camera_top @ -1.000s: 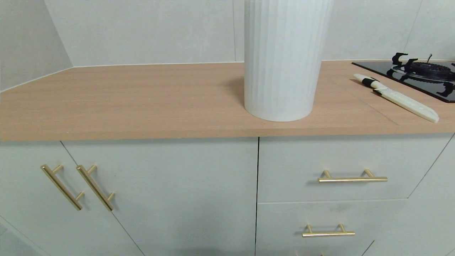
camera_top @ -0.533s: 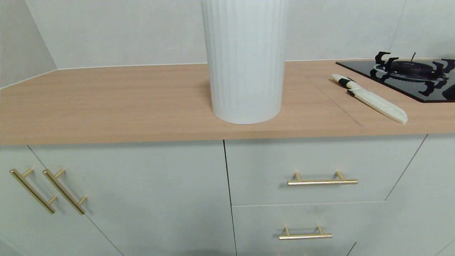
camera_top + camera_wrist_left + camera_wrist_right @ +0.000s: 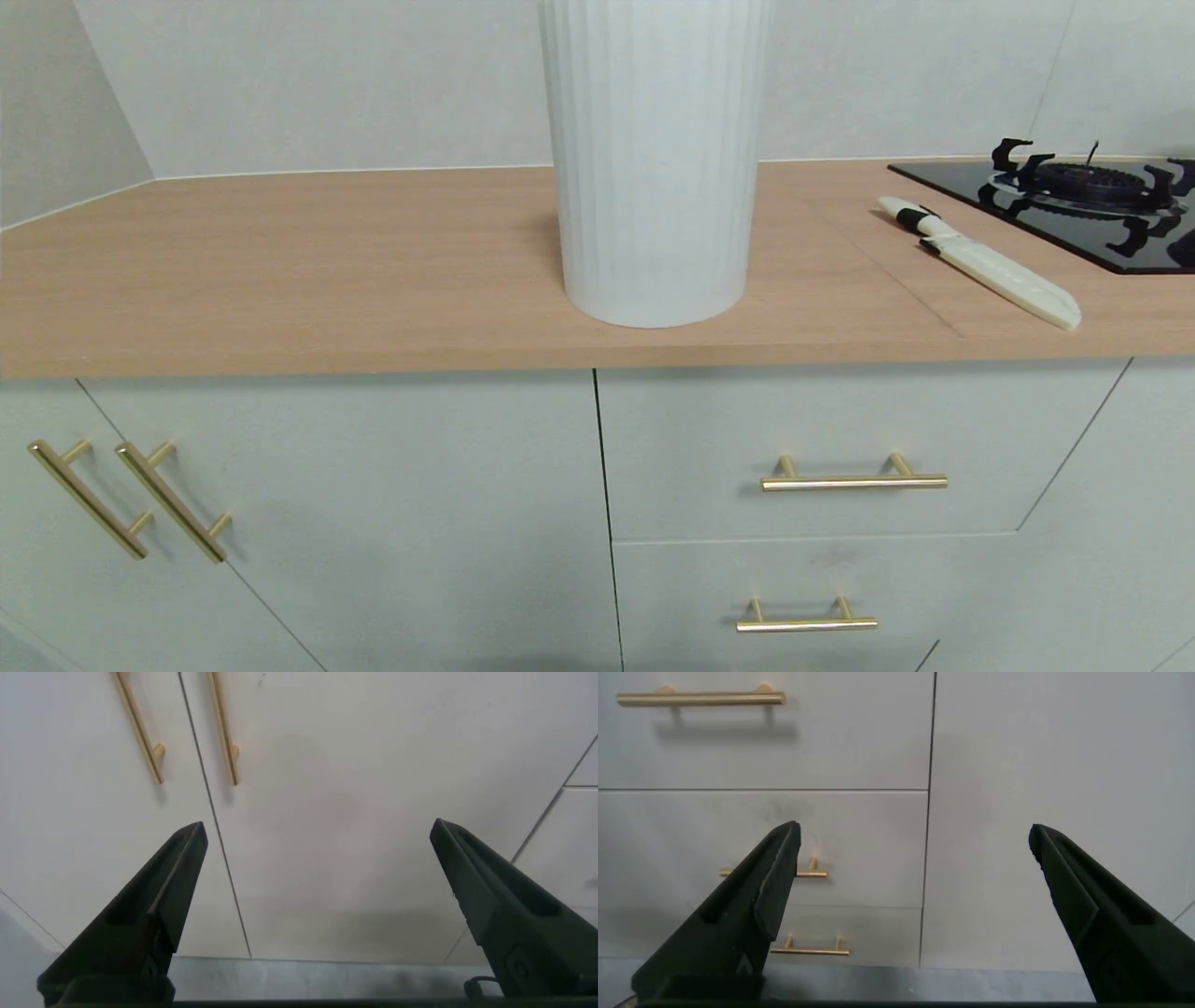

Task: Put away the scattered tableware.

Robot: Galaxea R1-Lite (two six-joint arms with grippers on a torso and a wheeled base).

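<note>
1. Pale wall [image 3: 327, 84] backs a wooden bench [image 3: 280, 271] in the head view. A tall ribbed white container [image 3: 653, 168] stands near the front edge. A white knife [image 3: 980, 264] lies flat on the bench to the robot's right, between the container and the gas hob [image 3: 1083, 182], touching neither.
2. The step in hand looks like reaching for the knife, most likely with the right arm. It would be best taken across the handle, with the jaws square to its length, then carried clear of the hob grate and lowered upright into the container.
3. The knife's long axis runs diagonally. Its black-banded handle end points toward the wall and the container, and its tip points toward the front edge and the robot's right.
4. In the left wrist view, the left gripper [image 3: 318, 835] hangs low before the cabinet doors [image 3: 327, 812] and their brass bar handles [image 3: 224, 728]. Its jaws are spread wide and hold nothing.
5. In the right wrist view, the right gripper [image 3: 913, 833] faces the drawer fronts [image 3: 766, 756]. Its jaws are likewise released and empty.
</note>
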